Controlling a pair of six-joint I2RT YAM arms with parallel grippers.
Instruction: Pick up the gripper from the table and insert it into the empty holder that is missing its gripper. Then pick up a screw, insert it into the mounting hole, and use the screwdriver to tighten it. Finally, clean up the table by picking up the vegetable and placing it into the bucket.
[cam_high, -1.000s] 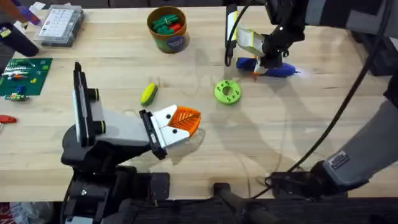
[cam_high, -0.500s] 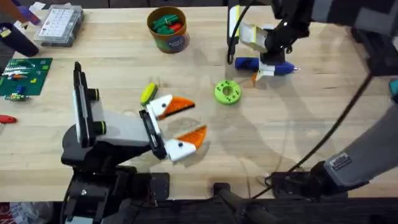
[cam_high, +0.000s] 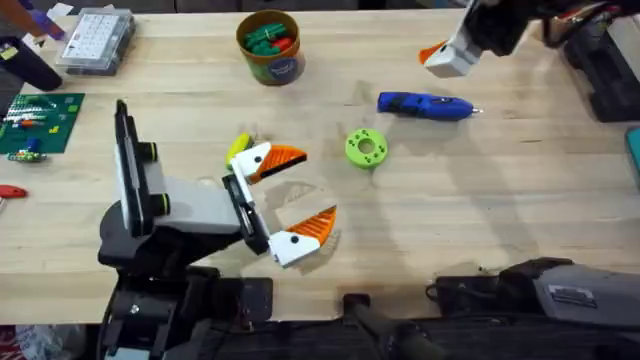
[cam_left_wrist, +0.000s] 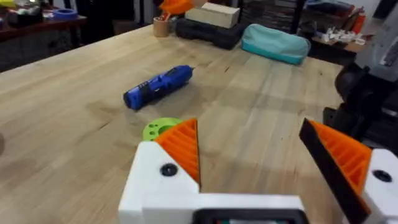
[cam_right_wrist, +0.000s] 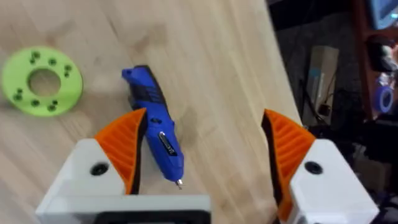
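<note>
Overhead, left hand (cam_high: 290, 194): I see its orange-tipped fingers spread wide and empty, low over the worktop (cam_high: 480, 190), the vegetable (cam_high: 238, 148) just beside the upper finger.
Overhead, screwdriver (cam_high: 425, 105): lies flat near the far right, apart from the lime-green disc (cam_high: 366, 148); the bucket (cam_high: 269, 45) stands at the far edge.
Left wrist, screwdriver (cam_left_wrist: 158, 88): lies beyond the disc (cam_left_wrist: 159, 129).
Right wrist, right hand (cam_right_wrist: 203, 152): I see it wide open, holding nothing, above the screwdriver (cam_right_wrist: 155, 123).

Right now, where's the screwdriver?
The screwdriver lies flat on the table, right of centre in the overhead view, just up and right of the lime-green disc. The open right gripper hangs above it.
</note>
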